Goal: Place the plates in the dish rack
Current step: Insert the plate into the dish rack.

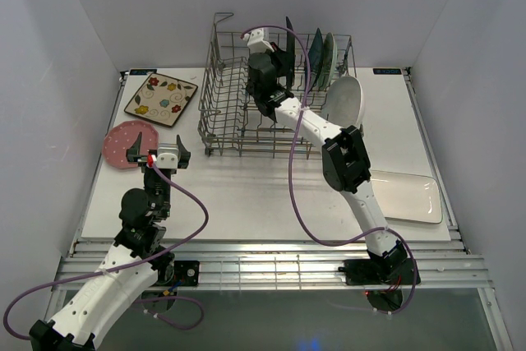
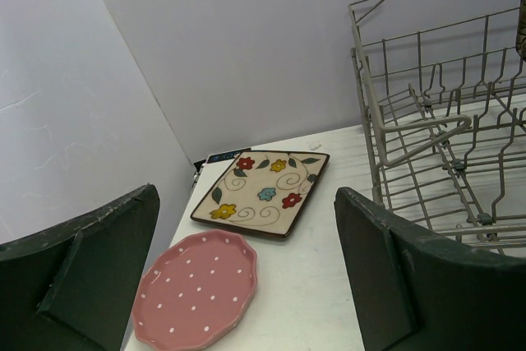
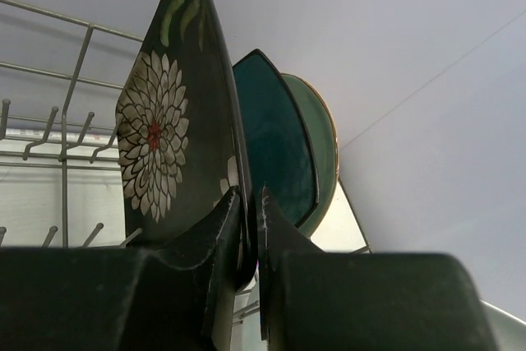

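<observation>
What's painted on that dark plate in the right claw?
A white flower, red-centred, on the dark plate; right wrist view shows it best.

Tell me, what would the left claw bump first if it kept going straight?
Probably the back wall, straight ahead of the open left claw. The pink dotted plate is nearer but off to the left. Depth is hard to tell.

Four plates (image 1: 317, 53) upright in dish rack (image 1: 210, 113), three outside

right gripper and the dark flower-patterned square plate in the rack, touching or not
Touching. The right wrist view shows the right gripper closed on the lower edge of the dark flower-patterned square plate, no gap.
</observation>
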{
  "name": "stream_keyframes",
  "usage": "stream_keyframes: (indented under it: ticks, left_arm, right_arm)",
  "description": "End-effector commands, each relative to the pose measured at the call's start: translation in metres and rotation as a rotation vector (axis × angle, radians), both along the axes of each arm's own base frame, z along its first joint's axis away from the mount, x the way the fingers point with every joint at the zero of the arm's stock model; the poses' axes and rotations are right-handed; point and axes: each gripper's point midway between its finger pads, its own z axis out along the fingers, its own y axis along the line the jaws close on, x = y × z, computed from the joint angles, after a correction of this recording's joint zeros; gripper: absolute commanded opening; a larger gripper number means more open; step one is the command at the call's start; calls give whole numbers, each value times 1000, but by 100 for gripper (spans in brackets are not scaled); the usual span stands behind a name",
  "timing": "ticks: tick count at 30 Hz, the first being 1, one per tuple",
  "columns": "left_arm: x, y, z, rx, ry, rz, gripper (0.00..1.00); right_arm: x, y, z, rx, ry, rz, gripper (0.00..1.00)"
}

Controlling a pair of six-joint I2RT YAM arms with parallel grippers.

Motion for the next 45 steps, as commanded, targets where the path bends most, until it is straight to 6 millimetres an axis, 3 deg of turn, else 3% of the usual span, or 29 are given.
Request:
stream_keyframes:
  ticks: [1,12,32,37,45]
  left_arm:
    - [-1,-1,3,-7,-16,-9,98]
    - [-2,0,3,-9,-18,-5,98]
    - [-2,1,4,-7,-20,-4,98]
    - [-3,1,5,-9,-23,-2,98]
    - [-3,2,6,-11,-25,-1,98]
  right_arm:
    - [0,-11,59,137,-170,-18,8]
    - [12,-3,19,131,-105,7,8]
    - [20,9,-27,138,-20,49,8]
    - [20,8,-29,143,-19,43,8]
    - [16,-3,-14,175,-29,28,10]
